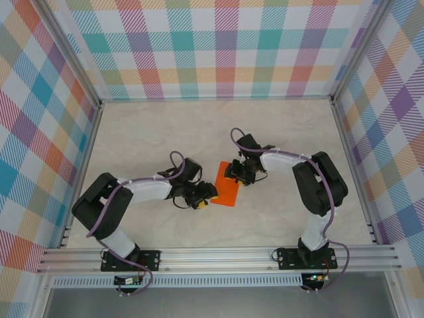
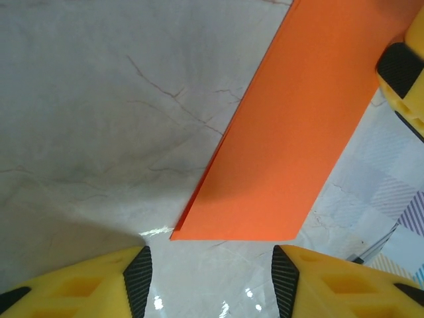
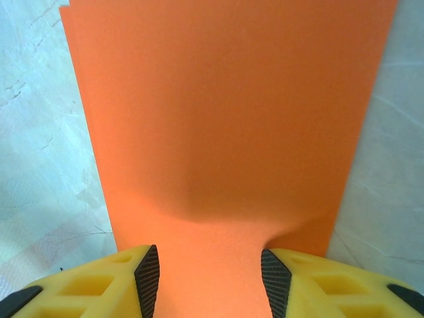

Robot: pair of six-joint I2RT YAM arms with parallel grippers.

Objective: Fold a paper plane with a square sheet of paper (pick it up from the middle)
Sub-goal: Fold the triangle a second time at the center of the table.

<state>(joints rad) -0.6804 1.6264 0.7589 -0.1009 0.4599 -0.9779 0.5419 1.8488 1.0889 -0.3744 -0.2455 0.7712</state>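
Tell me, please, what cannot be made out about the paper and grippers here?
Top view: the right gripper covers one end of the paper; contact is too small to judge.
Right wrist view: the paper's near edge is cut off below.
Left wrist view: its far end leaves the top edge.

The thin bright orange sheet of paper (image 3: pixel 225 119) is matt and smooth, with a fine grain and crisp edges. The pale marble-patterned desk (image 2: pixel 99 99) under it is smooth with a slight sheen and catches small glints of light. The jaws of the left gripper (image 2: pixel 211 271) and right gripper (image 3: pixel 209 278) are matt yellow moulded plastic, faced with black ribbed pads (image 3: pixel 147 278) that look rubbery. The checked pastel walls (image 1: pixel 225 46) look matt, like printed cloth or paper. The silver frame rails (image 1: pixel 218 255) are brushed metal.
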